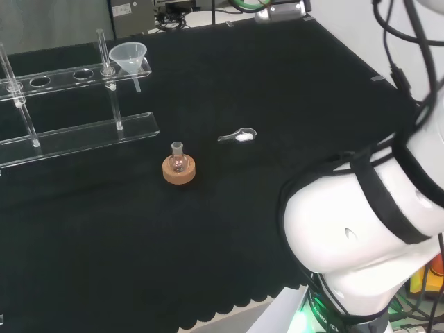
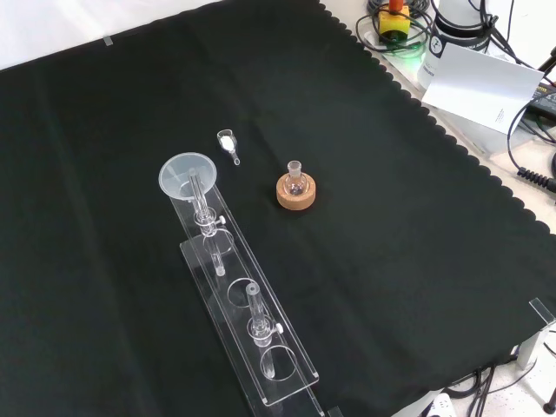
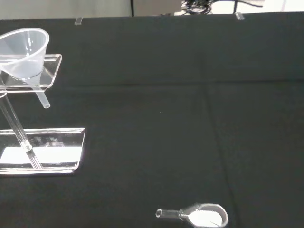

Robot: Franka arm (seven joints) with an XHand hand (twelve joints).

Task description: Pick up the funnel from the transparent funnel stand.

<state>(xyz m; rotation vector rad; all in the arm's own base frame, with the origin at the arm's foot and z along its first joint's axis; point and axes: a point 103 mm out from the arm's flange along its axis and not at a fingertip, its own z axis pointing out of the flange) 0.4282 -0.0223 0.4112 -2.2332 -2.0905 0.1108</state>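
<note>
I am at the approach step, my hand's fingers being something I cannot tell from here, with the funnel (image 1: 129, 55) seated in the end hole of the transparent funnel stand (image 1: 76, 132), so next I must reach for it.

Arm links (image 1: 361, 222): large white segments with black bands, at the right of the head view, low in frame | Cables: black, running down along the upper link at the head view's top right | Arm base (image 2: 460, 17): at the front view's top edge, beyond the surface's scalloped border
</note>
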